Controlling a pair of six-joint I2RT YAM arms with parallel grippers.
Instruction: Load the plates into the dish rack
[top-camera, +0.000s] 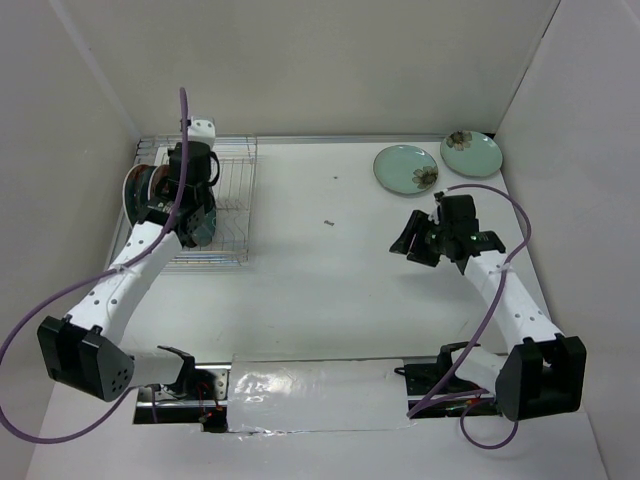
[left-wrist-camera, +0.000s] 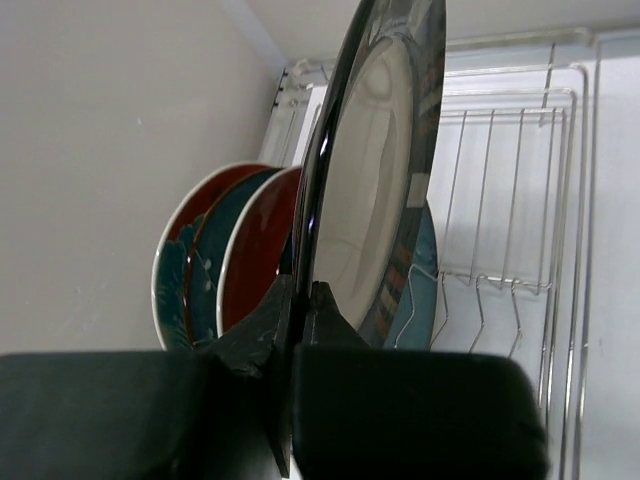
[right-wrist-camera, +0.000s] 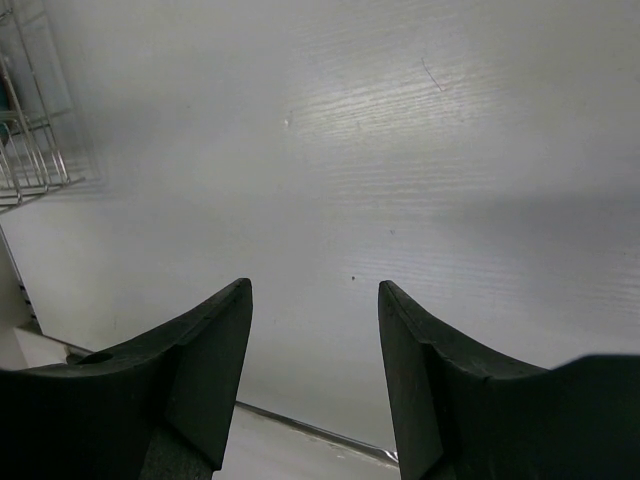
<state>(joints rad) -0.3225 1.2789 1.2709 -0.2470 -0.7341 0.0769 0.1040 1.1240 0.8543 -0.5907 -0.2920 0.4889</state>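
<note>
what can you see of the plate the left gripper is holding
The plate is round and glossy, ceramic by its look, with a cream face and a dark rim. It stands on edge, nearly upright, with its lower rim pinched by the left gripper above the dish rack. Red plates stand on edge to one side of it. Whether it touches them or the rack wires cannot be told.

The left arm (top-camera: 130, 265) reaches toward the far-left corner of the tabletop (top-camera: 330, 300), its left tool (left-wrist-camera: 300, 300) pinched tight on the rim of an upright plate (left-wrist-camera: 375, 180). The right arm (top-camera: 505, 290) bends over the right side. Its right tool (right-wrist-camera: 315, 290) has fingers parted, holds nothing and points left.
</note>
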